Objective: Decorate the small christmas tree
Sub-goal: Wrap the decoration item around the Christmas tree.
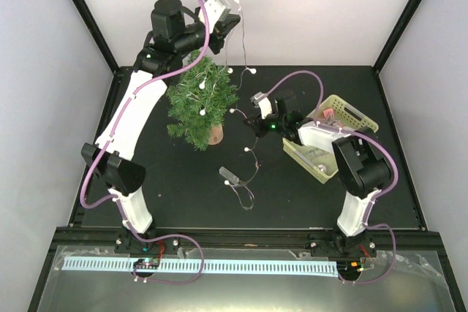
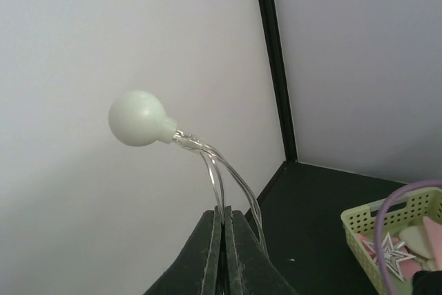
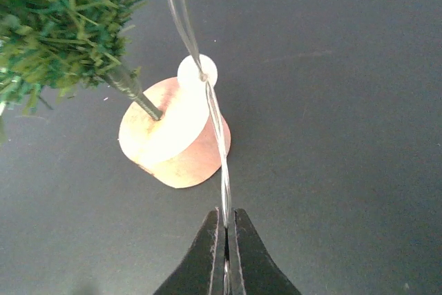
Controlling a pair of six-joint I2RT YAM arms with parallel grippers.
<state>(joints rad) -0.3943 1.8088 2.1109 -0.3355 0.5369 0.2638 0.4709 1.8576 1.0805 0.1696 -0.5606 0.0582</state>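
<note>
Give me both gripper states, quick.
Left gripper: closed, pinching the light string by its wire.
Right gripper: closed on the light string's wire too.

Lab booth: white walls (image 1: 292,5), black table (image 1: 183,195)

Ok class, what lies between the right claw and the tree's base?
The clear wire pinched in that claw, over bare table; right wrist view.

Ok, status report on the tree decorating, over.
Left gripper shut on light string, up high. Right gripper shut on it by the stump. Small christmas tree standing, few bulbs on. Slack wire lies in front.
</note>
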